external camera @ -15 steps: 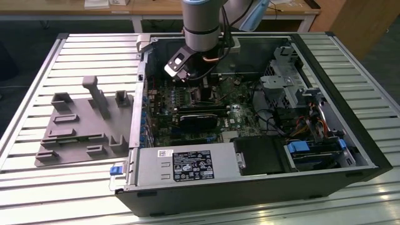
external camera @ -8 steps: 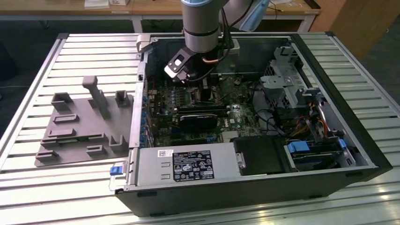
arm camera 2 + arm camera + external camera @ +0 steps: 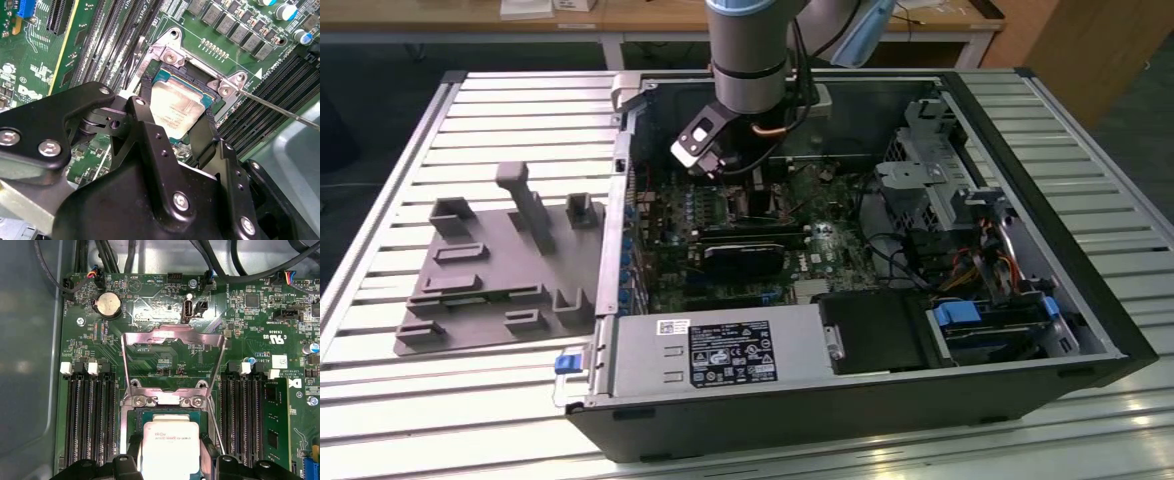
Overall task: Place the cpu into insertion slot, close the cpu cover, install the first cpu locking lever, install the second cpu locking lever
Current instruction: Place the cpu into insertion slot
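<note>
The cpu (image 3: 175,107) (image 3: 170,450), a square chip with a dull silver top, lies over the insertion slot (image 3: 162,76) (image 3: 170,414); whether it is fully seated I cannot tell. My gripper (image 3: 176,107) (image 3: 171,440) straddles it, with its black fingers (image 3: 144,107) against two opposite edges. The cpu cover (image 3: 172,336), a silvery frame with a window, is swung open off the slot. A thin locking lever (image 3: 280,109) (image 3: 216,420) sticks out beside the slot. In the exterior view my gripper (image 3: 736,175) reaches down into the open computer case.
Black memory slots (image 3: 87,415) (image 3: 245,415) run along both sides of the slot. A coin battery (image 3: 108,305) and cables lie beyond the cover. A grey fixture tray (image 3: 494,270) sits at the exterior view's left, with the power supply (image 3: 720,360) and drive cage (image 3: 947,170) inside the case.
</note>
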{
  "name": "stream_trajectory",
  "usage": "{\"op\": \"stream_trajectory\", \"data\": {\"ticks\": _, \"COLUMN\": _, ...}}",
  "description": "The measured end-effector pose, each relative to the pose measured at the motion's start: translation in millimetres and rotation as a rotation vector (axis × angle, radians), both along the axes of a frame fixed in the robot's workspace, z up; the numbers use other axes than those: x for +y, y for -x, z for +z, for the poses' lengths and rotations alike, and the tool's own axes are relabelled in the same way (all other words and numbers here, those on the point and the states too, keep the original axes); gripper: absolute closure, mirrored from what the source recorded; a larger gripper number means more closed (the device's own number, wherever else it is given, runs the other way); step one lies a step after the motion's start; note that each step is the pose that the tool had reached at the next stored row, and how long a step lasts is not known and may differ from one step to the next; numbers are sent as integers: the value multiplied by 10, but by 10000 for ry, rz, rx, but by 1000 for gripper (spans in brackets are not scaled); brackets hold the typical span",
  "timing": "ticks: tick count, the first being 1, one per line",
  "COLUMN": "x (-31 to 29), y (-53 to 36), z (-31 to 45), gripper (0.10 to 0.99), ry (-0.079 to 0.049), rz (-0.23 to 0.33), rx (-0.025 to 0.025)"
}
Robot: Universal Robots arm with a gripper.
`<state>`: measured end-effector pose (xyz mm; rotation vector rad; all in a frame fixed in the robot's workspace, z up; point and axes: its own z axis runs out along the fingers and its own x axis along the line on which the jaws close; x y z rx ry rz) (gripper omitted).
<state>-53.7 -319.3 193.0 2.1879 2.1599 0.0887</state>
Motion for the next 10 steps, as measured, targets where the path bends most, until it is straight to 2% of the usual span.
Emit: {"op": "stream_trajectory", "data": {"ticks": 10, "x": 14, "y": 0, "z": -2, "gripper": 545, "ry": -2, "rz": 0, "rx": -1}}
